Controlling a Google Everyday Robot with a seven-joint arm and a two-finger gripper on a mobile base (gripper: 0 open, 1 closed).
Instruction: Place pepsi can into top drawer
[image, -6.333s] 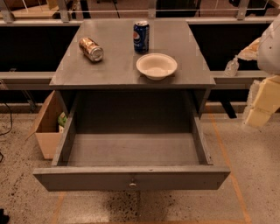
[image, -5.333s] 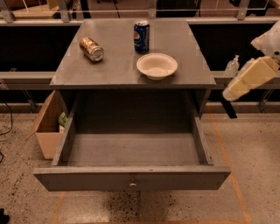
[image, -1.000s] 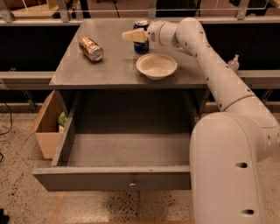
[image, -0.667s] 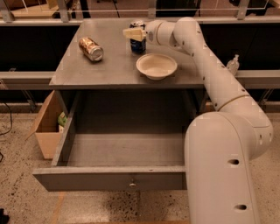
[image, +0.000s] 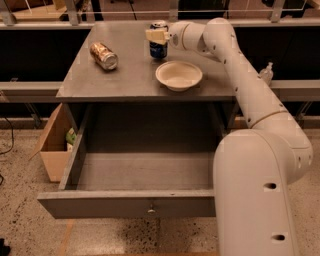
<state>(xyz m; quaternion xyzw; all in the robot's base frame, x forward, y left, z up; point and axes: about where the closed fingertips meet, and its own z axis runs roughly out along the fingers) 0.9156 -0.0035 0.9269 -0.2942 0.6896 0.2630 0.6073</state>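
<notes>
The pepsi can (image: 159, 50) stands upright at the back of the grey table top (image: 125, 75), just behind a white bowl. My gripper (image: 157, 36) reaches in from the right and sits at the can's upper part, level with its top half. The can rests on the table. The top drawer (image: 125, 204) is pulled wide open below the table top. Its inside is bare and its small knob (image: 151, 210) faces me. My white arm runs from the lower right up to the can.
A white bowl (image: 179, 75) sits in front of the can. A gold-brown can (image: 104, 55) lies on its side at the table's left. A cardboard box (image: 52, 142) stands on the floor left of the drawer. A small bottle (image: 266, 72) stands on the right ledge.
My arm came in from the right across the table top and my gripper moved left until it reached the pepsi can. The can, the bowl and the drawer have not moved.
</notes>
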